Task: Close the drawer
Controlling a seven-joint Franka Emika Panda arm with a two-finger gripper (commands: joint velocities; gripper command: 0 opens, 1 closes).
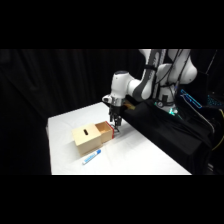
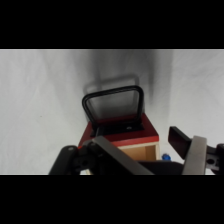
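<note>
The small orange-brown wooden drawer (image 1: 106, 131) juts toward the frame's right from the light tan slotted box (image 1: 88, 139) at centre; the hand (image 1: 116, 125) hangs just above its red-and-dark handle (image 2: 120, 131); finger spread cannot be told

Blue-white pen-like stick (image 1: 92, 158) lies on white table (image 1: 145, 160), nr front edge.

The gripper (image 1: 116, 123) hangs right over the drawer (image 1: 106, 131), which juts from the tan box (image 1: 89, 138) toward the table's right side. A blue-and-white stick (image 1: 92, 158) lies just in front of the box. Bare table (image 1: 145, 157) lies open to the right; a black cloth (image 1: 165, 131) bounds that edge
</note>
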